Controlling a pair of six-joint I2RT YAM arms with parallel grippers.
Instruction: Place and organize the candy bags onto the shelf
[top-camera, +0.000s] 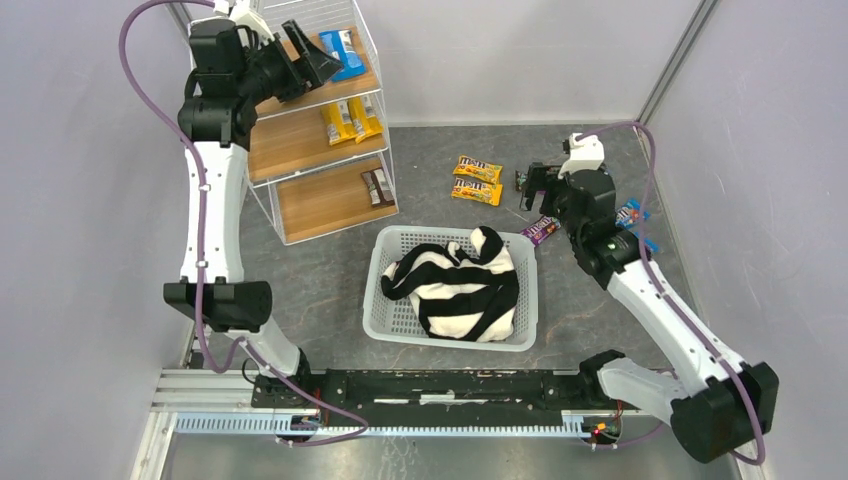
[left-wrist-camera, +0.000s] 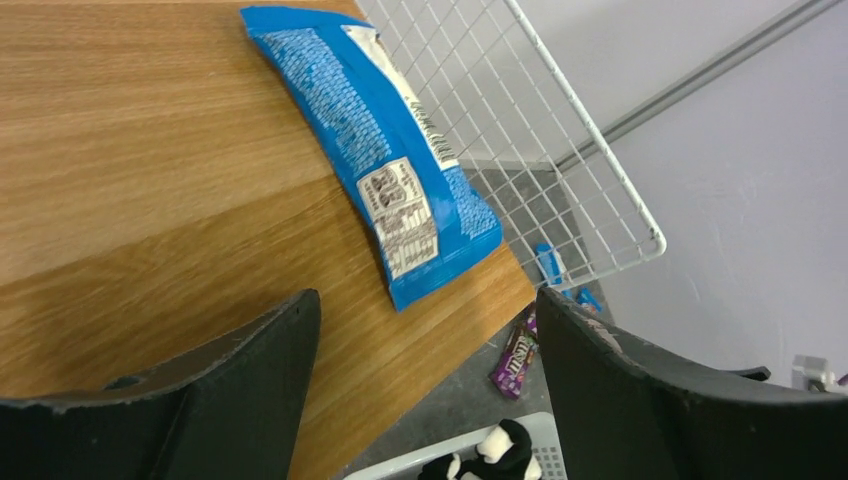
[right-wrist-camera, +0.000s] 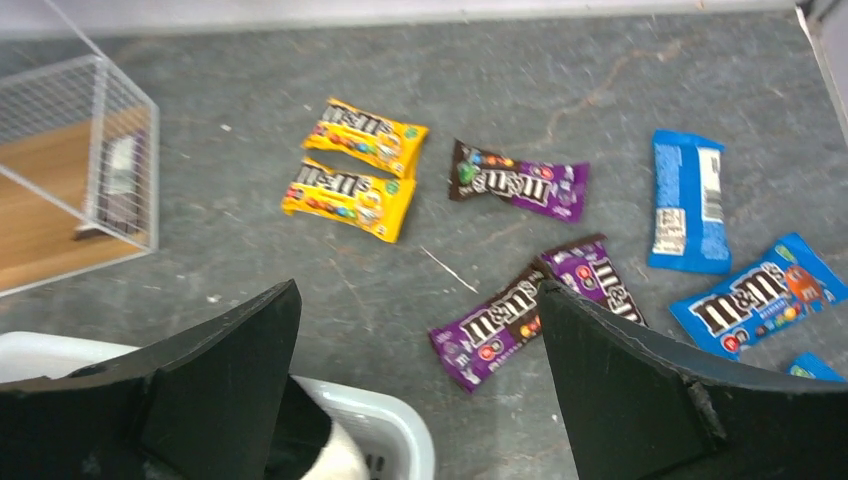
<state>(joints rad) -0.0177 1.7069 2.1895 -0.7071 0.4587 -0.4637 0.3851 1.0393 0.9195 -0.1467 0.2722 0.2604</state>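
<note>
The shelf (top-camera: 300, 140) stands at the back left. A blue candy bag (top-camera: 342, 52) lies on its top board, also in the left wrist view (left-wrist-camera: 385, 150). Yellow bags (top-camera: 352, 120) lie on the middle board and a dark bag (top-camera: 376, 186) on the bottom board. My left gripper (top-camera: 318, 70) is open and empty just in front of the blue bag (left-wrist-camera: 425, 320). Two yellow bags (right-wrist-camera: 358, 168), three purple bags (right-wrist-camera: 495, 325) and blue bags (right-wrist-camera: 685, 200) lie on the floor. My right gripper (right-wrist-camera: 420, 330) is open and empty above them (top-camera: 540, 185).
A white lattice basket (top-camera: 385, 300) holding a black-and-white striped cloth (top-camera: 460, 285) sits in the middle, just left of the purple bags. The shelf's white wire side (left-wrist-camera: 560, 150) stands right of the blue bag. Grey walls close in both sides.
</note>
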